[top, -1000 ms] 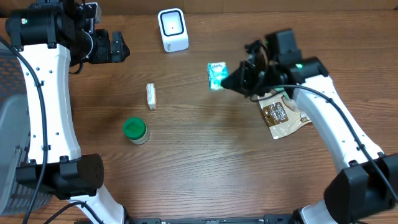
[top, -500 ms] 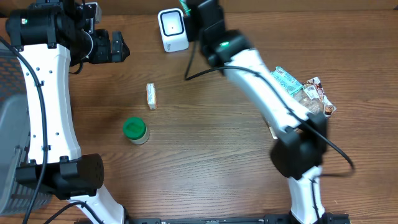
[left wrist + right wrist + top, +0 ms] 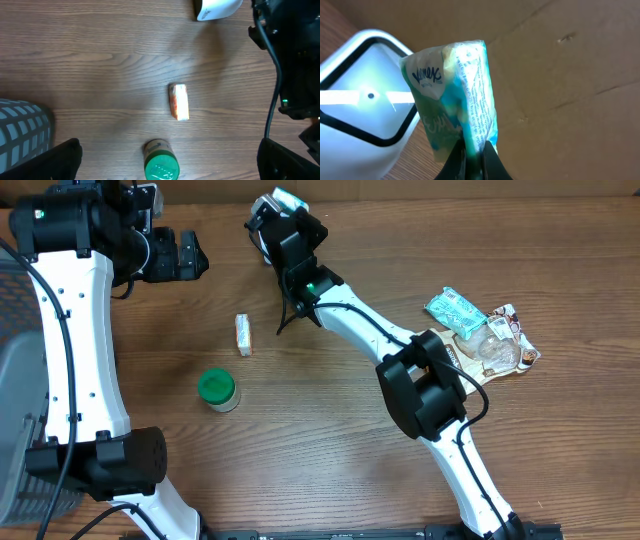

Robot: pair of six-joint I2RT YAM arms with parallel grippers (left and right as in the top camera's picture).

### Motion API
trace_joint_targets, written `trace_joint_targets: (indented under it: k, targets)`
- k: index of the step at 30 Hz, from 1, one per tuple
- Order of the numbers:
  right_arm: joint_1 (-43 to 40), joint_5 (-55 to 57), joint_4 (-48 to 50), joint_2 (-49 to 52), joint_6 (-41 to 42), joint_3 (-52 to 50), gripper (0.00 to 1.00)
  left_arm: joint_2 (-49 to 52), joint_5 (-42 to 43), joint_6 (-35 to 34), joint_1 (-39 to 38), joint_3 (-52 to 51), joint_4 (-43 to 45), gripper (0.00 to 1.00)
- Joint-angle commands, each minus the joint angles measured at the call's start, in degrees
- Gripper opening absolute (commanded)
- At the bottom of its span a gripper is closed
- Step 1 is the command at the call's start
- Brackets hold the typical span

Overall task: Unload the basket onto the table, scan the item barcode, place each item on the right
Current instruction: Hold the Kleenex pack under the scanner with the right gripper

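Observation:
My right gripper (image 3: pixel 474 150) is shut on the lower edge of a teal and white Kleenex tissue pack (image 3: pixel 455 95). The pack stands upright right in front of the white scanner (image 3: pixel 355 105), whose dark-framed window faces it. From overhead, the right gripper (image 3: pixel 285 210) reaches to the table's back edge with the tissue pack (image 3: pixel 290 197) at its tip, and it covers most of the scanner. My left gripper (image 3: pixel 190 255) hangs high at the back left, open and holding nothing. In the left wrist view only a corner of the scanner (image 3: pixel 215 9) shows.
A green-lidded bottle (image 3: pixel 217 390) and a small white and orange packet (image 3: pixel 243 334) lie left of centre. A teal packet (image 3: pixel 455 310) and a brown snack pouch (image 3: pixel 495 345) lie at the right. A grey basket (image 3: pixel 20 380) stands at the left edge. A cardboard wall (image 3: pixel 560 60) rises behind the scanner.
My right arm has swung from the right middle of the table to the scanner at the back, carrying the tissue pack. The left arm has not moved.

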Motion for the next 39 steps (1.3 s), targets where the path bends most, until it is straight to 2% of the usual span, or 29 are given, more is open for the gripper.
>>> trace_joint_targets:
  k: [1,16,23,32,36,39]
  targets:
    - [-0.1,1.2,0.6,0.1,-2.5,0.8,0.04,-1.2,-0.1,1.5,-0.1,0.7,0.1,0.99]
    - [0.8,-3.3,0.9,1.2,1.2,0.1,0.04,-1.2,-0.1,1.5,0.0,0.7,0.1,0.99]
    - [0.8,-3.0,3.3,1.3,1.2,0.1,0.04,-1.2,-0.1,1.5,0.0,0.7,0.1,1.00]
    - [0.9,-3.1,3.7,0.3,5.2,0.1,0.04,-1.2,-0.1,1.5,0.0,0.7,0.1,1.00]
    - [0.9,-3.3,0.6,-3.6,11.6,0.1,0.04,-1.2,-0.1,1.5,0.0,0.7,0.1,1.00]
    - [0.9,-6.1,-5.4,-8.2,14.7,0.1,0.04,-1.2,-0.1,1.5,0.0,0.7,0.1,0.99]
